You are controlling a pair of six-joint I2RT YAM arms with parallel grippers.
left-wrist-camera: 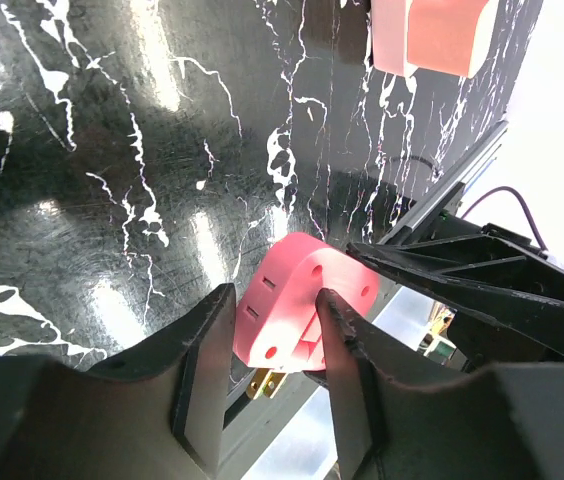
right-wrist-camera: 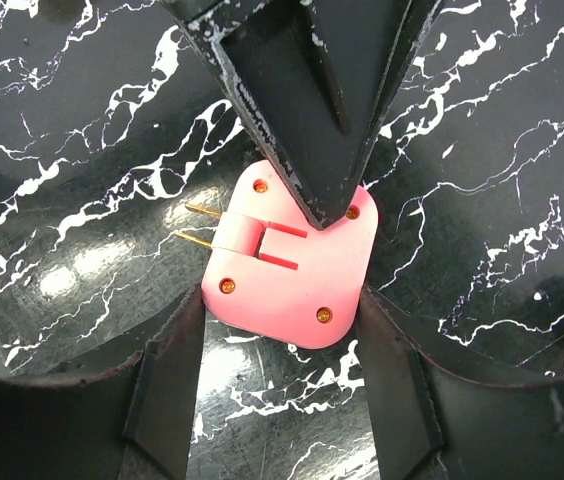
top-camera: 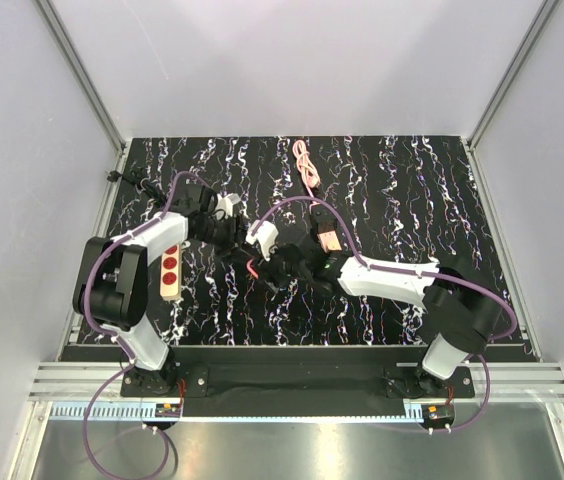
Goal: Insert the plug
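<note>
The plug (right-wrist-camera: pixel 292 270) is a flat pink square with two brass prongs pointing left, held above the black marbled table (right-wrist-camera: pixel 82 120). My right gripper (right-wrist-camera: pixel 282 300) is shut on it, one finger against each side edge. My left gripper (left-wrist-camera: pixel 274 295) is shut on the same plug (left-wrist-camera: pixel 297 295), with its fingers pressed on the two flat faces. One left finger (right-wrist-camera: pixel 312 100) comes down onto the plug's upper face in the right wrist view. In the top view both grippers meet mid-table, left (top-camera: pixel 247 250) and right (top-camera: pixel 278 268), hiding the plug.
A beige strip with three red sockets (top-camera: pixel 170 270) lies under the left arm. A pale pink block with an orange face (top-camera: pixel 330 240) (left-wrist-camera: pixel 432 35) sits just behind the right wrist. A coiled pink cord (top-camera: pixel 307 165) lies at the back.
</note>
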